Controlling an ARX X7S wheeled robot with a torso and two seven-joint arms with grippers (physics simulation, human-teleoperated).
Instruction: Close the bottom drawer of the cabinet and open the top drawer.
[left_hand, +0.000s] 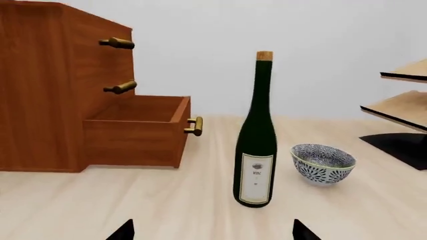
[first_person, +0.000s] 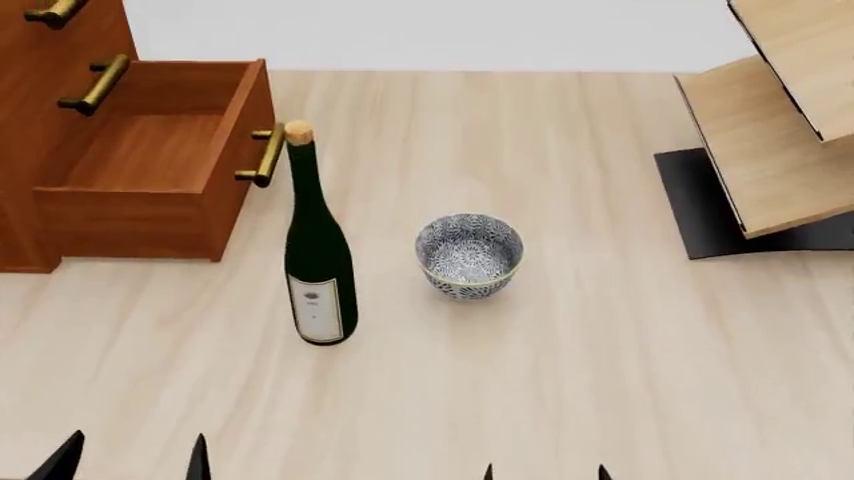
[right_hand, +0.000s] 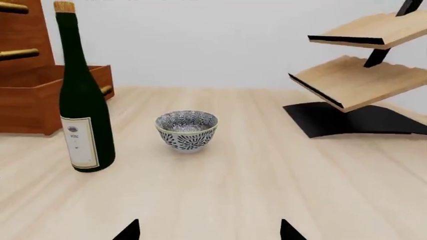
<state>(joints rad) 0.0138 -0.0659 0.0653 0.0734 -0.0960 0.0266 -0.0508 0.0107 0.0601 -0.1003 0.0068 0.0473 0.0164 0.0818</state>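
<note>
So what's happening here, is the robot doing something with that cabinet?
Nothing is being handled yet. The cabinet has its bottom drawer pulled out and empty, while the top drawer is shut. Both grippers, left and right, hang open near the table's front edge. A wine bottle and patterned bowl stand between.

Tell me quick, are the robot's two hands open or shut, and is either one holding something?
Left gripper: open, jaws spread wide, holding nothing.
Right gripper: open, jaws spread wide, holding nothing.
</note>
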